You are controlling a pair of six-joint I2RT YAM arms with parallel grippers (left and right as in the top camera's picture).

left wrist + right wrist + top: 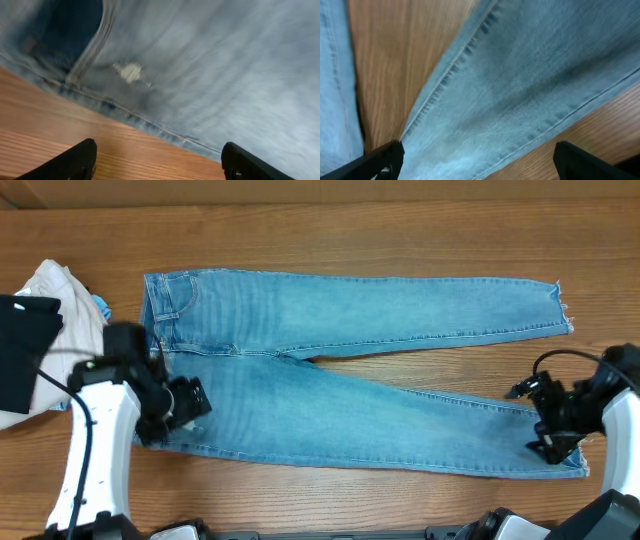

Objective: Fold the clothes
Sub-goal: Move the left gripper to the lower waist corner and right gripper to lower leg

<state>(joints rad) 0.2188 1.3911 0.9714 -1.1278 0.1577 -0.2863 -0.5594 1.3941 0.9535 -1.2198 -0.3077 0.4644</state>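
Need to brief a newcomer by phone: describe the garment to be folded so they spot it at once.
Across the middle of the wooden table lies one garment spread flat: the light-blue jeans, waistband at the left, two long legs splaying rightward. Unlike the cream garment and black garment heaped at the left edge, they are blue denim with frayed hems.

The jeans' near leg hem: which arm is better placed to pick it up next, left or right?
Right. The right gripper hangs open over that leg, close to the hem. The left gripper, also open, is at the waist end of the jeans, far from it.
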